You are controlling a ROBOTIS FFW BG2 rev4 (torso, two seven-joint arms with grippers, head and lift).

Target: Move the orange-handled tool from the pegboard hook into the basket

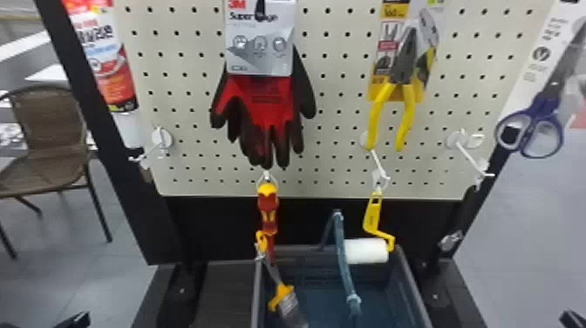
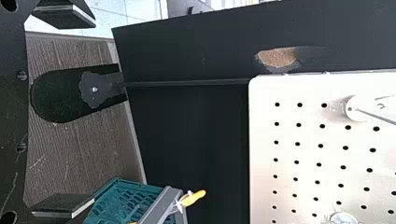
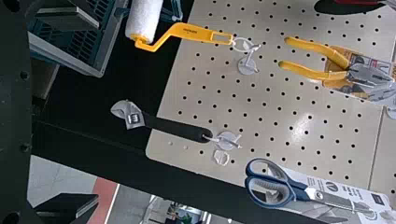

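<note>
The left gripper [image 1: 75,320] and right gripper [image 1: 573,320] both stand wide open with nothing between their fingers. The orange-handled paint roller [image 1: 365,251] hangs from a pegboard [image 1: 340,165] hook [image 1: 377,168], while an orange-handled brush [image 1: 283,293] leans at the basket's [image 1: 410,283] left rim.

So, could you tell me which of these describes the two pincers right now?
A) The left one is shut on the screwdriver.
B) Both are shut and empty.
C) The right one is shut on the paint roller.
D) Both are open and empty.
D: in the wrist views, the left pincer and right pincer each have their fingers wide apart with nothing held between.
</note>
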